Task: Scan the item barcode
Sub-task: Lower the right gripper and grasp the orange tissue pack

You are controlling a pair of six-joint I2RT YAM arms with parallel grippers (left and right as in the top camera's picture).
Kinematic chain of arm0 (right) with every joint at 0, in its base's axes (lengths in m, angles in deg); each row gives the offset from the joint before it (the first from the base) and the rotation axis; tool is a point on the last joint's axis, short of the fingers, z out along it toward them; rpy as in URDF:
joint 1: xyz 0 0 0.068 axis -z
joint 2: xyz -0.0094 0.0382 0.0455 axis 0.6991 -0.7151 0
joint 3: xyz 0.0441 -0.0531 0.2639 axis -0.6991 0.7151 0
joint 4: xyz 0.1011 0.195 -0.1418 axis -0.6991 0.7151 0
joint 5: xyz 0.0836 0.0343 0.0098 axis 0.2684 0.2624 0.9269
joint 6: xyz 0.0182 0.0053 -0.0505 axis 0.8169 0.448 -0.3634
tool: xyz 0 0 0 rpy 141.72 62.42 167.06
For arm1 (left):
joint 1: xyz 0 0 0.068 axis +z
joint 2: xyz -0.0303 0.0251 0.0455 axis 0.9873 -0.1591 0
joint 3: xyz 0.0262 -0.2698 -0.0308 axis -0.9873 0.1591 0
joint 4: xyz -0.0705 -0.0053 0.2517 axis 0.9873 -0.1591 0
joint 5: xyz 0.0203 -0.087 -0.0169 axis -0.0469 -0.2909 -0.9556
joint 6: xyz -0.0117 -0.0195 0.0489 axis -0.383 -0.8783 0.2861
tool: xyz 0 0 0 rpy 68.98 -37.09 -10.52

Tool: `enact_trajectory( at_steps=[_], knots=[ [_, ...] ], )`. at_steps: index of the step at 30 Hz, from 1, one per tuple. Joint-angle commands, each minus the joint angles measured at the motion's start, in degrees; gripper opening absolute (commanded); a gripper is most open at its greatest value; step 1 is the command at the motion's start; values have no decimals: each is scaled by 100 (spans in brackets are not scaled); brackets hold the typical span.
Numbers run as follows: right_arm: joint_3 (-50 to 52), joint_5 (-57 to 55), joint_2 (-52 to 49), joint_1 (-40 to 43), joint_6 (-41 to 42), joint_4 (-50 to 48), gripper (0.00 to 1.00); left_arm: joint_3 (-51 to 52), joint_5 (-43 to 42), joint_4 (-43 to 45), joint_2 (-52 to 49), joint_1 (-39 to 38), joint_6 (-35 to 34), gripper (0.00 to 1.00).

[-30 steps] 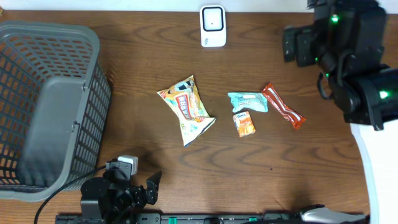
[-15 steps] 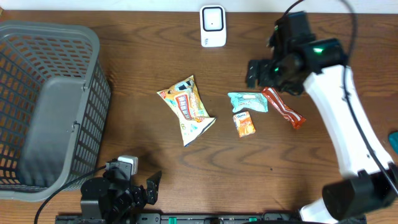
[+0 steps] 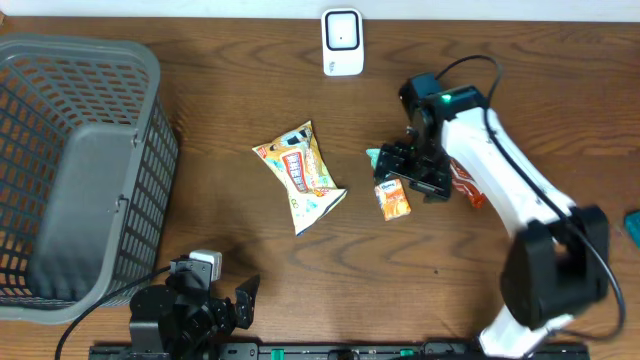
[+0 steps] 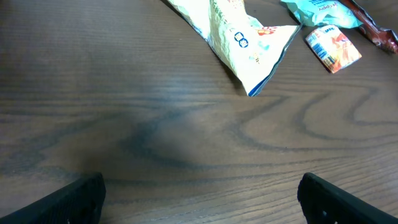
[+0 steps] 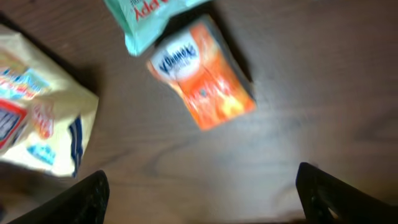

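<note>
While the right gripper [image 3: 411, 172], jaws spread, hangs over the orange packet [image 5: 202, 84] right of centre on the table [image 3: 250, 270], a clean pick likely means straddling its narrow sides, clear of the teal pouch [image 5: 149, 15] just beside it.

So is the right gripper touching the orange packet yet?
Apart. The right wrist view shows bare table between the orange packet and both fingertips of the open right gripper.

Orange packet [image 5: 202, 87] centred, blurred; teal pouch [image 5: 149, 12] just above; yellow bag [image 5: 37, 124] left; hand [image 5: 202, 196] fingers apart.
</note>
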Motion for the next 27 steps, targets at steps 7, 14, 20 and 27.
enact_trajectory(
  at_steps=[7, 14, 20, 27],
  knots=[
    [2079, -833, 2400, -76, 525, -1871, 1, -4, -50, -85, 0, -22, -4, 99],
    [2935, -540, 1908, -420, 586, -3447, 1, -4, -50, -85, 0, -22, -4, 99],
    [2935, -603, 1414, -442, 599, -3718, 1, -4, -50, -85, 0, -22, -4, 99],
    [2935, -597, 466, -442, 629, -3877, 1, -4, -50, -85, 0, -22, -4, 99]
  ],
)
